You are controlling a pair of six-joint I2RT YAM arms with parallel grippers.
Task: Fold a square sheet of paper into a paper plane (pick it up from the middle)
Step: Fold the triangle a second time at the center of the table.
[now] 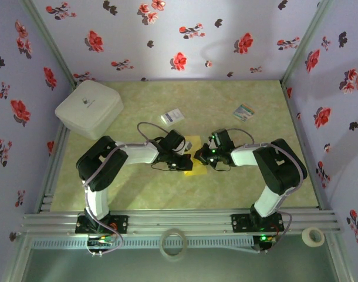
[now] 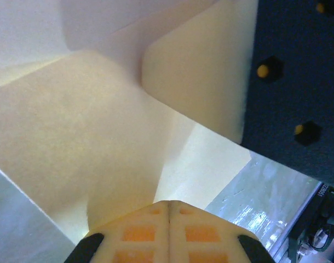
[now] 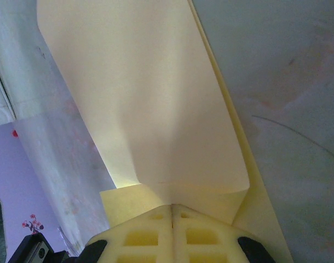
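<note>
The square sheet of paper (image 1: 193, 157) is yellow, partly folded, and lies on the table between my two grippers. My left gripper (image 1: 182, 160) meets it from the left with its jaws shut. In the left wrist view the left gripper (image 2: 168, 205) has its tips against the paper (image 2: 85, 126) where a crease runs up. One cream finger (image 2: 200, 66) of the right gripper rests on the sheet ahead. My right gripper (image 1: 205, 156) is also shut. In the right wrist view the right gripper (image 3: 172, 207) touches a curled-over flap of paper (image 3: 156, 98). Whether a layer is pinched is unclear.
A white box (image 1: 89, 107) stands at the back left. A small white card with blue print (image 1: 172, 117) and a striped card (image 1: 243, 111) lie behind the grippers. Two tape rolls (image 1: 173, 242) (image 1: 313, 236) sit on the near rail. Flowered walls close in three sides.
</note>
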